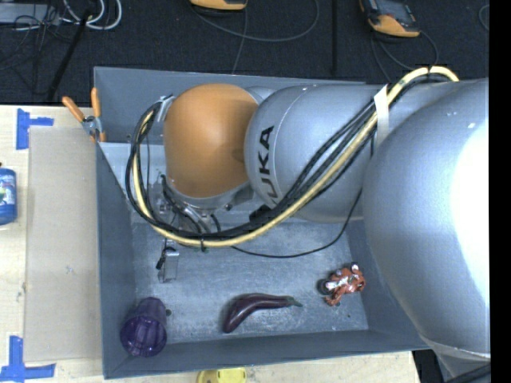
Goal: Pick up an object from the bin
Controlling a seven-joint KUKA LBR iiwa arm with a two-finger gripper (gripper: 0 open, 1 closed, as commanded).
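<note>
My gripper (168, 266) hangs low over the left part of the bin floor, below the arm's wrist. Nothing shows in it. A purple ribbed cup-like thing (144, 328) lies in the near left corner, a short way below the gripper and apart from it. A dark purple eggplant-shaped toy (257, 309) lies along the front wall near the middle, to the gripper's lower right. A small orange, red and white toy (343, 285) sits further right on the floor.
The arm's big grey body and its looped cables cover the back and right of the bin. Bare floor lies between the gripper and the eggplant toy.
</note>
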